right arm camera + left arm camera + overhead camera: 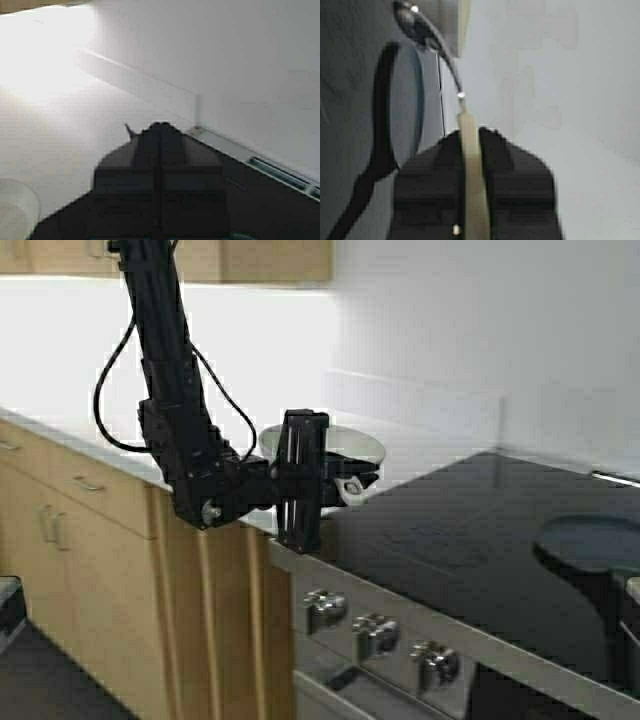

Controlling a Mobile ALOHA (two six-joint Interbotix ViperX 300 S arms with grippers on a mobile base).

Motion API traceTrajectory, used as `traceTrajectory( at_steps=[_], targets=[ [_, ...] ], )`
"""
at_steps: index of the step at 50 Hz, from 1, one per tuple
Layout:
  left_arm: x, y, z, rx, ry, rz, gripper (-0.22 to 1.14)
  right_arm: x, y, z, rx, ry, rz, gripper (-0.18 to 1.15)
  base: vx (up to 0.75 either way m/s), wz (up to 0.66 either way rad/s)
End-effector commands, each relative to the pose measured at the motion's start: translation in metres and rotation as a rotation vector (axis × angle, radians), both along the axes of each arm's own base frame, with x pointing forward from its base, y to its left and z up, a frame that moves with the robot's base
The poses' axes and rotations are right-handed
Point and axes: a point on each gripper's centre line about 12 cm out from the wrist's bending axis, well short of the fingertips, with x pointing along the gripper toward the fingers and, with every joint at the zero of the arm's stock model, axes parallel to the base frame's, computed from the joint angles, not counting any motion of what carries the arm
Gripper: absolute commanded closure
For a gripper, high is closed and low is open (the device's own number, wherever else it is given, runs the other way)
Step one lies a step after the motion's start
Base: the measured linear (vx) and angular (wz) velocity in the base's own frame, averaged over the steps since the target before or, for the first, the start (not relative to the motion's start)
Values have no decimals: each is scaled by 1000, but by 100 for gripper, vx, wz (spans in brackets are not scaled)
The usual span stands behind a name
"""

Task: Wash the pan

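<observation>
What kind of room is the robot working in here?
Most likely a home kitchen. There is a black glass stove with metal knobs on its front, wooden cabinets under a pale counter, and a small cream pan held by the left claw.

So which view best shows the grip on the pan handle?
The left wrist view: the left end effector is shut on the beige handle of the pan. In the high view the end effector hides most of the handle and only its pale end and the pan's bowl show. The right wrist view catches just a pale rim.
</observation>
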Motion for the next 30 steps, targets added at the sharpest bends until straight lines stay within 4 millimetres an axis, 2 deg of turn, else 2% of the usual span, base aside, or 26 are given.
traceTrajectory(
  at_steps=[1,30],
  targets=[
    [4,-2,31,-41,-72,2,89,4,0,5,-3,-5,2,91,4,48],
    [-14,11,24,-14,-58,-1,89,5,0,3,14,3,2,91,7,55]
  ],
)
